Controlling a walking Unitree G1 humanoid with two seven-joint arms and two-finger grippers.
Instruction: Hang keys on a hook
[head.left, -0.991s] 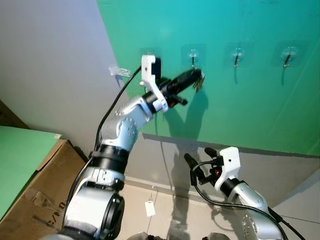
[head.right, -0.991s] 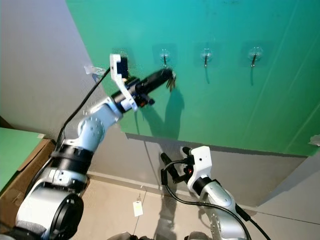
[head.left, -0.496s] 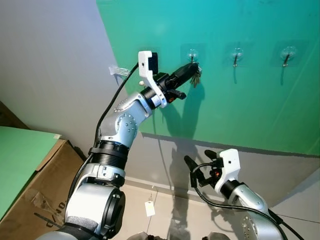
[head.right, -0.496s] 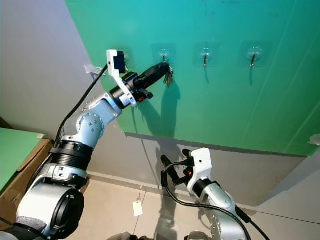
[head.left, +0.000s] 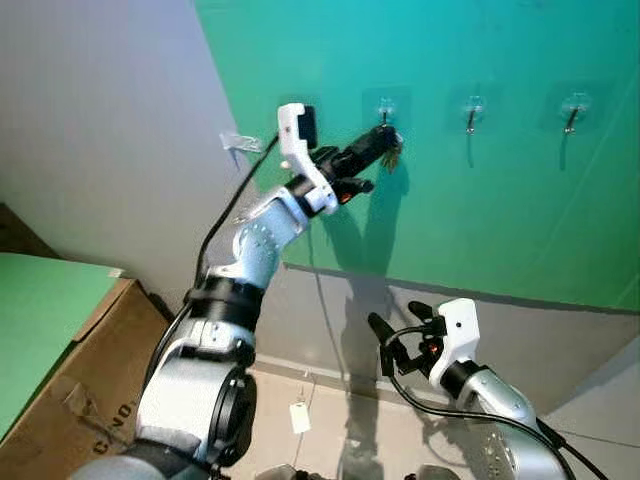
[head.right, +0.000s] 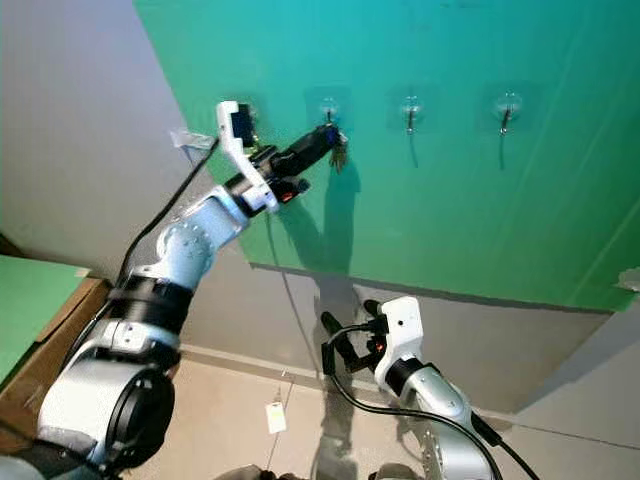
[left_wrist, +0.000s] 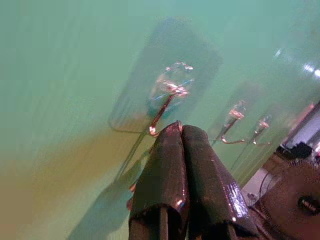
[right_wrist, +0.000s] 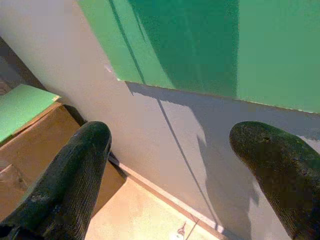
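Several clear adhesive hooks sit in a row on the green wall panel (head.left: 520, 200). My left gripper (head.left: 385, 143) is raised to the second hook from the left and is shut on a small bunch of keys (head.left: 394, 156) that dangles just below the hook. In the left wrist view the shut fingertips (left_wrist: 180, 134) sit right under the hook's bent wire (left_wrist: 164, 104); the keys are mostly hidden behind the fingers. Low down, my right gripper (head.left: 398, 318) is held open and empty in front of the grey lower wall.
Two more hooks (head.left: 473, 113) (head.left: 572, 112) lie to the right on the panel, and a clear clip (head.left: 240, 143) sits at its left edge. A cardboard box (head.left: 70, 380) stands at the lower left. A white tag (head.left: 300, 416) lies on the tiled floor.
My left gripper has barely moved and still holds the keys at the hook. The right arm has barely moved.
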